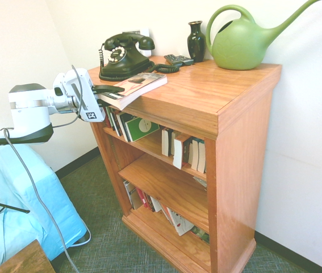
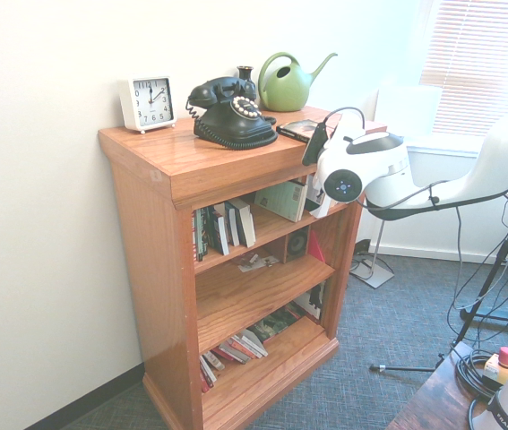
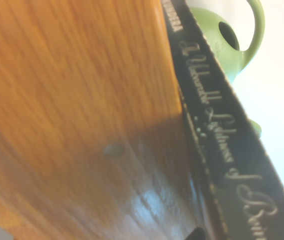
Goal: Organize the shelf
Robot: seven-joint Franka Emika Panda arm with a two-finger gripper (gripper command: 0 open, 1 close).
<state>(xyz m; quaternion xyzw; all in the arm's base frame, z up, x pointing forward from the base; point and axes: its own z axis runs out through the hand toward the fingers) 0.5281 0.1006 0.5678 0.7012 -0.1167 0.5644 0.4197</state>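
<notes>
The shelf [image 1: 217, 94] [image 2: 182, 166] is an orange-brown bookcase with a thick top board. A paperback book [image 1: 141, 84] [image 2: 300, 128] lies flat on that board, with one end overhanging the front corner. My gripper [image 1: 108, 91] [image 2: 312, 148] reaches in level with the board. One dark finger lies on top of the book's overhanging end, and the other is hidden beneath it. The wrist view shows the book's dark spine [image 3: 222, 135] with cursive lettering along the glossy wood [image 3: 81, 100].
On top stand a black rotary phone [image 1: 125, 56] [image 2: 231, 112], a dark vase [image 1: 196, 40], a remote [image 1: 179, 59], a green watering can [image 1: 240, 42] [image 2: 285, 85] and a white clock [image 2: 147, 102]. Books [image 1: 138, 126] fill the upper tier. A blue-draped object [image 1: 13, 210] sits below the arm.
</notes>
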